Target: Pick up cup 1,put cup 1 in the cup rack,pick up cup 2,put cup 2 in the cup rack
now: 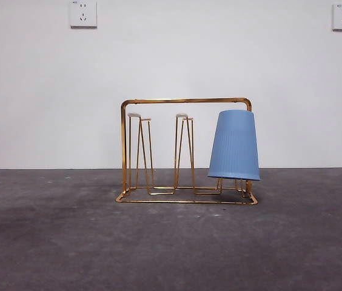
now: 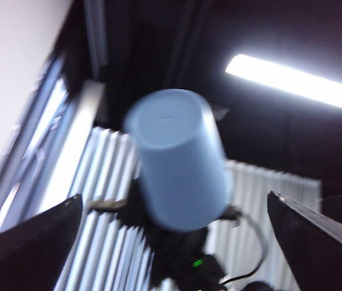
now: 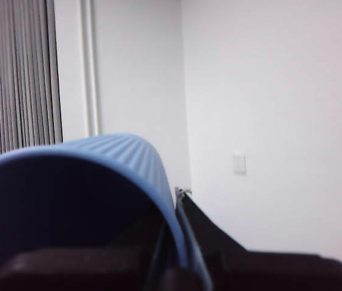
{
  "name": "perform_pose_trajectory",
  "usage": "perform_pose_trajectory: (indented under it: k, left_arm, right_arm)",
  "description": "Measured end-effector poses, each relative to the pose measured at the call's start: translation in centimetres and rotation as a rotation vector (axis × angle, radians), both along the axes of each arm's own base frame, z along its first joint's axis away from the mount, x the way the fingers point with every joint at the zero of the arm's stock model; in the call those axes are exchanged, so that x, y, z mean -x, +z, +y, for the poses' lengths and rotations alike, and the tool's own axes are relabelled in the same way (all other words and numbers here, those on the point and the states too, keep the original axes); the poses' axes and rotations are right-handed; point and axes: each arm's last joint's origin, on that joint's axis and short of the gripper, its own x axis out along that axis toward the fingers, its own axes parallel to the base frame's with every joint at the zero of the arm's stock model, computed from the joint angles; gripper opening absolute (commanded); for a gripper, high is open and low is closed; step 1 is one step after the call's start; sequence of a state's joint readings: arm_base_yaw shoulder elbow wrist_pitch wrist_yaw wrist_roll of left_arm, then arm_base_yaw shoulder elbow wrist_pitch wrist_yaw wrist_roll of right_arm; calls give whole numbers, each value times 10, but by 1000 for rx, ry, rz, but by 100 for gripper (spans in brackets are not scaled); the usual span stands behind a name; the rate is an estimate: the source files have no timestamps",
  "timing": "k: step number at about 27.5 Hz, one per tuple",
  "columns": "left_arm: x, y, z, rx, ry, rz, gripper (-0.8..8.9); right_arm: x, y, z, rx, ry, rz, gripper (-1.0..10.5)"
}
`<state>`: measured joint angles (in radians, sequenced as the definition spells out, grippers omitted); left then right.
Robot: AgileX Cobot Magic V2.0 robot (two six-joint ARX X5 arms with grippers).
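Observation:
The gold wire cup rack (image 1: 186,102) stands on the dark table in the front view. One blue ribbed cup (image 1: 234,145) hangs upside down on its rightmost peg. My right gripper (image 3: 174,254) is shut on the rim wall of a second blue cup (image 3: 98,163), held up out of the front view. In the left wrist view this cup (image 2: 180,163) shows bottom-first, held by the right arm's dark gripper (image 2: 183,254). My left gripper (image 2: 174,196) is open and empty, facing up toward the ceiling. Neither arm shows in the front view.
The rack's left and middle pegs (image 1: 139,151) are bare. The grey table (image 1: 68,242) stretches to a white wall with two sockets (image 1: 83,13). A ceiling light (image 2: 292,79) and blinds show in the left wrist view.

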<state>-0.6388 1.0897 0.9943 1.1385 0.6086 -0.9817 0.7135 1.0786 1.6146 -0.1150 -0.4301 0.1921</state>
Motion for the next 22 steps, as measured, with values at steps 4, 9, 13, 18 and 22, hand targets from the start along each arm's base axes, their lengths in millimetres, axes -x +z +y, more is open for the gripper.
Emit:
perform_pose_trajectory:
  k: [4, 9, 13, 18, 22]
  left_arm:
    - [-4, -5, -13, 50, -26, 13, 512]
    - [-11, -10, -22, 73, -8, 52, 512]
    - [-12, -11, -23, 96, 22, 61, 512]
    - [-11, -9, -20, 143, 44, 45, 512]
    - [-11, -9, -20, 149, 49, 50, 511]
  right_arm:
    - [-14, -9, 15, 37, 19, 49, -12]
    - [-18, -13, 30, 49, 60, 60, -12]
    - [-26, -18, 44, 59, 74, 75, -13]
    - [-38, -27, 60, 81, 60, 107, -13]
    - [-41, -31, 69, 98, 72, 111, -12]
